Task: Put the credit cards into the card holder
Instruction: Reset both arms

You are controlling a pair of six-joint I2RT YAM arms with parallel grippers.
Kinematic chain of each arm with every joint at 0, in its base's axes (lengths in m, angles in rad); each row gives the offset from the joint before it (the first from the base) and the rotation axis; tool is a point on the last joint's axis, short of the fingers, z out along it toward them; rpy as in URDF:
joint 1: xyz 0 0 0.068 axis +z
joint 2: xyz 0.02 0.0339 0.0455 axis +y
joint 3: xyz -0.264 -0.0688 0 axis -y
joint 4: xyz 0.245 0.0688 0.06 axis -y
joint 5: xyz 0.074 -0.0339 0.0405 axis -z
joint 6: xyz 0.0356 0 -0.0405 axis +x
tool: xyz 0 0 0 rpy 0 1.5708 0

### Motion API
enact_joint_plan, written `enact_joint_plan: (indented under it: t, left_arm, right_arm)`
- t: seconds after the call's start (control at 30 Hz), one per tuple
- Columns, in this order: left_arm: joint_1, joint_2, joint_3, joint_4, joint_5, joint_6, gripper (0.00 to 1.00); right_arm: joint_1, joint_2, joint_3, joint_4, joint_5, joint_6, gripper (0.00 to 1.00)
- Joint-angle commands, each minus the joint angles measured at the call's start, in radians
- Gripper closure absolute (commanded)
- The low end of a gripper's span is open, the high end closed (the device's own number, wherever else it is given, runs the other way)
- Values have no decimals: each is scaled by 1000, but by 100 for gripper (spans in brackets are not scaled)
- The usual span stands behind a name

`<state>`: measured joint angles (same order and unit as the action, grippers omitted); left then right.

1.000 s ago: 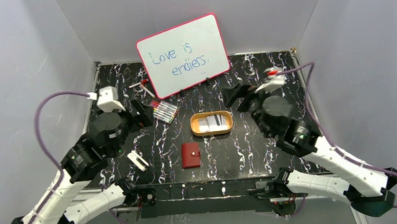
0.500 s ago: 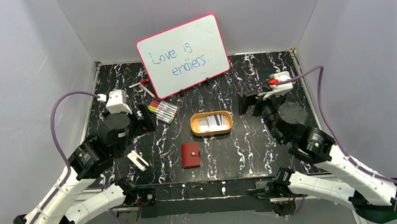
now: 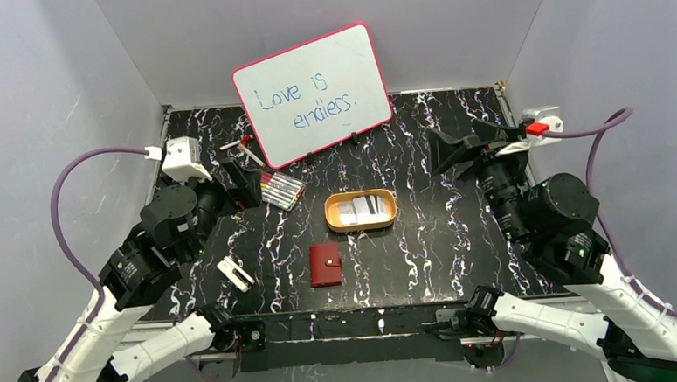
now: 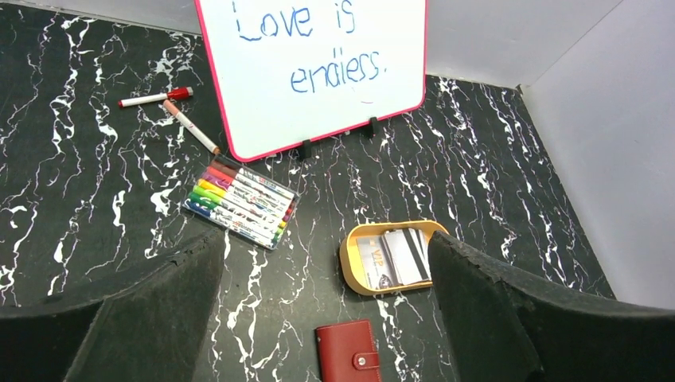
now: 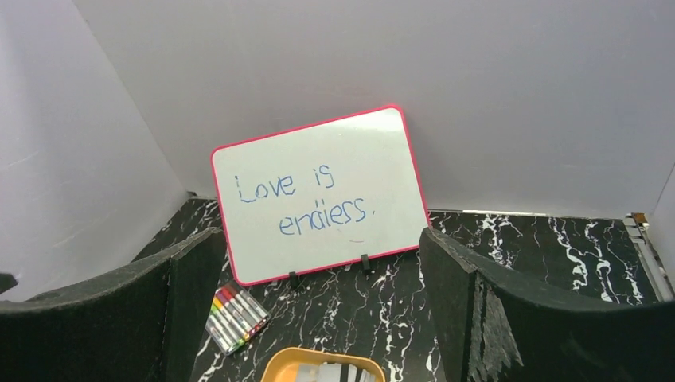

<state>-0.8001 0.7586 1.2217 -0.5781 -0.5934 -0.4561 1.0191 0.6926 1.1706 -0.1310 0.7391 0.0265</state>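
Several pale credit cards (image 3: 360, 210), one with a dark stripe, lie in an orange oval tray (image 3: 331, 214) at mid-table. The dark-red card holder (image 3: 325, 264) lies shut with its snap tab fastened, just in front of the tray. My left gripper (image 3: 239, 186) hovers open and empty, left of the tray. Its wrist view shows the cards (image 4: 396, 256) and the holder (image 4: 348, 362) between the open fingers (image 4: 179, 302). My right gripper (image 3: 449, 154) hovers open and empty, right of and behind the tray. Its wrist view shows only the cards' tops (image 5: 342, 372).
A pink-framed whiteboard (image 3: 312, 92) stands at the back. A colour marker set (image 3: 280, 189) lies left of the tray, with loose markers (image 3: 241, 145) behind it. A small white object (image 3: 234, 273) lies at the front left. Grey walls close three sides.
My right gripper has swung right and towards the back wall, away from the tray. My left gripper has shifted a little back. Cards, tray and holder have not moved.
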Motion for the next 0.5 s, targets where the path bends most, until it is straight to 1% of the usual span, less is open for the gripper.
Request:
enact_joint_plan:
  t: [0.0,0.17,0.33,0.47]
  left_arm:
    - [2,-27,-31,19,-8,9,4]
    - [2,-55,-59,2,-18,-13,4]
    - [3,-74,-80,-23,-14,-47,4]
    - [2,-67,-73,-47,-17,-59,4]
  right_arm:
    - [-1,98,83,-77,67,56,0]
    - [-1,257,239,-259,68,143,0]
    - [-1,355,274,-279,2,136,0]
    - [-1,447,345,-380,5,194,0]
